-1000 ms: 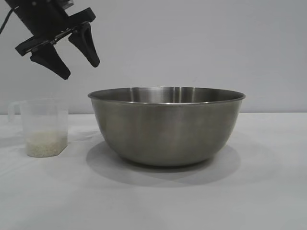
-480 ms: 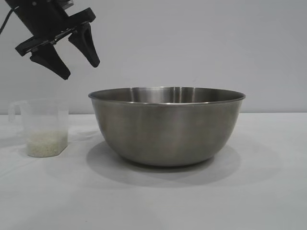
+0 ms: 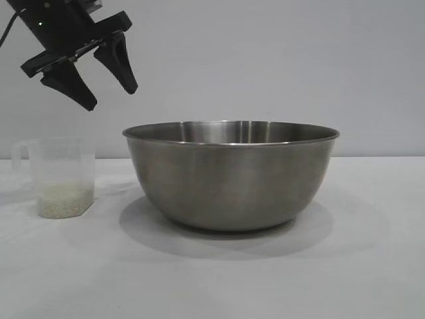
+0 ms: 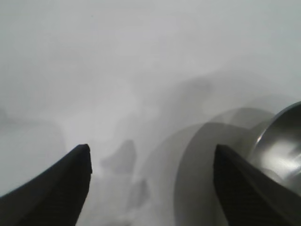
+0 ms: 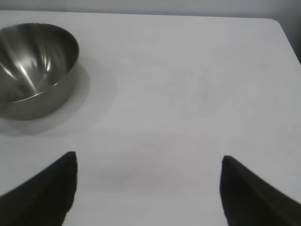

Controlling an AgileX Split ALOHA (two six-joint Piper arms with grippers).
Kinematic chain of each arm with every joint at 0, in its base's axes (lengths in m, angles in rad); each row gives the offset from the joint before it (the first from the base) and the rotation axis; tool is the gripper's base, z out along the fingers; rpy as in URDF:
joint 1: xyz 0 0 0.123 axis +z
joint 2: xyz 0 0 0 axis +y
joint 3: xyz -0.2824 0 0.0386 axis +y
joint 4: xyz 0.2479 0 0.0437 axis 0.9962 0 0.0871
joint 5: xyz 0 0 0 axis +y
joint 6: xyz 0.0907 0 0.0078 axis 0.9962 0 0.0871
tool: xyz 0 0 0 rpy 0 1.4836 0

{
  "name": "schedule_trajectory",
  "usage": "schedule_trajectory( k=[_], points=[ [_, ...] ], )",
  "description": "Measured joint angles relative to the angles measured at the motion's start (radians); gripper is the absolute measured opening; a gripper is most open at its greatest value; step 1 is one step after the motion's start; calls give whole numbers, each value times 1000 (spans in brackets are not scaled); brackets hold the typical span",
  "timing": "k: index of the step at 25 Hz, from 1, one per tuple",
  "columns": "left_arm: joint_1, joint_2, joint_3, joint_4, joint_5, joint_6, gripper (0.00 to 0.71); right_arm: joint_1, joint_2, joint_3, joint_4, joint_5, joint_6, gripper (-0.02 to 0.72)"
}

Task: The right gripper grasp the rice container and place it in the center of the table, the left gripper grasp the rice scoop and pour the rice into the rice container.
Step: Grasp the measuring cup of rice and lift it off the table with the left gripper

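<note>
Left black two-fingered tool (image 3: 106, 83) hangs spread, empty, above the clear plastic rice scoop (image 3: 61, 177); bare white worktop (image 3: 372, 266) surrounds the wide steel rice container (image 3: 230, 176); right tool (image 5: 148, 188) spread, empty.

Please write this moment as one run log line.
left end effector: open, above cup | right end effector: open, empty | bowl: centered, no rice

Brushed grey steel on the big bowl (image 3: 230, 176), bright highlights streaking its inside and a thin shiny rim. The measuring cup (image 3: 60, 176) is clear and slightly milky, with off-white rice (image 3: 64, 198) in its base. Plain matte white table (image 3: 212, 279), soft grey shadow under the bowl. Black left gripper (image 3: 109, 90) against a pale grey wall (image 3: 279, 60). Black fingers on the right gripper (image 5: 148, 162) too.
</note>
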Motion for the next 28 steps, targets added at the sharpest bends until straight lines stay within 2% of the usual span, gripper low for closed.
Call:
schedule_trajectory(
  k=[5, 13, 16, 23, 24, 25, 26, 28],
  points=[
    [0, -34, 0, 42, 56, 3, 480, 0, 0, 0, 0, 0, -8, 534],
    [0, -163, 0, 338, 193, -166, 480, 0, 0, 0, 0, 0, -9, 534],
    [0, -199, 0, 404, 266, -224, 480, 0, 0, 0, 0, 0, -9, 534],
    [0, -250, 0, 483, 446, -318, 480, 0, 0, 0, 1, 0, -9, 534],
    [0, -256, 0, 488, 457, -322, 480, 0, 0, 0, 1, 0, -9, 534],
    [0, -265, 2, 492, 463, -324, 428, 0, 0, 0, 1, 0, -9, 534],
    [0, -277, 10, 497, 466, -326, 412, 0, 0, 0, 1, 0, -9, 534],
    [0, -306, 42, 502, 466, -343, 424, 0, 0, 0, 1, 0, -9, 534]
  ],
)
